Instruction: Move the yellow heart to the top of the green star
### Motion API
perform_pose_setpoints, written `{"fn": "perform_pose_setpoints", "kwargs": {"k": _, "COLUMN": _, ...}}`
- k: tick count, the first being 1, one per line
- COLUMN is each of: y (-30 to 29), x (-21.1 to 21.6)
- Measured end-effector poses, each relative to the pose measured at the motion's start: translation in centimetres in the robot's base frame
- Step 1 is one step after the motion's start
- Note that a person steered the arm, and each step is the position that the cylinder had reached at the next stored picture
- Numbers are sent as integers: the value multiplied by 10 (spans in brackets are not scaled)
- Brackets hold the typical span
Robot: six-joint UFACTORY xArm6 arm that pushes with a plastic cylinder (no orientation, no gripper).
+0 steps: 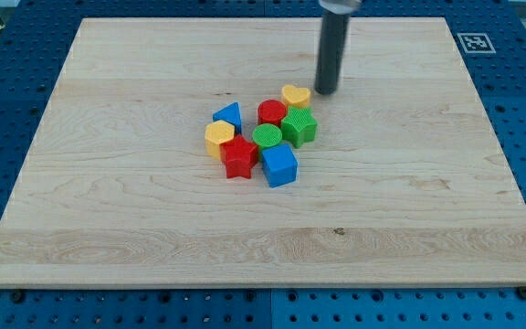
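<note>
Yellow heart: small rigid block, likely light, slides easily on board; sits at 12 o'clock of green star, touching it, red cylinder at its 8. My tip at its 3 o'clock, just beside. No pincer fitted; push its flat side, nothing to grasp
</note>
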State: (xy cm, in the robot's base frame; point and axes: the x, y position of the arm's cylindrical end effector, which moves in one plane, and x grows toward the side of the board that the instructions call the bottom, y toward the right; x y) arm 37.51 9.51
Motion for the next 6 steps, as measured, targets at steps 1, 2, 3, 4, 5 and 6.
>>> {"fn": "perform_pose_setpoints", "kwargs": {"k": 1, "y": 0, "x": 56}}
{"fn": "perform_pose_setpoints", "kwargs": {"k": 2, "y": -37, "x": 52}}
{"fn": "perform_pose_setpoints", "kwargs": {"k": 3, "y": -65, "x": 14}}
{"fn": "perform_pose_setpoints", "kwargs": {"k": 4, "y": -73, "x": -12}}
{"fn": "perform_pose_setpoints", "kwargs": {"k": 5, "y": -73, "x": -2}}
{"fn": "perform_pose_setpoints", "kwargs": {"k": 6, "y": -52, "x": 20}}
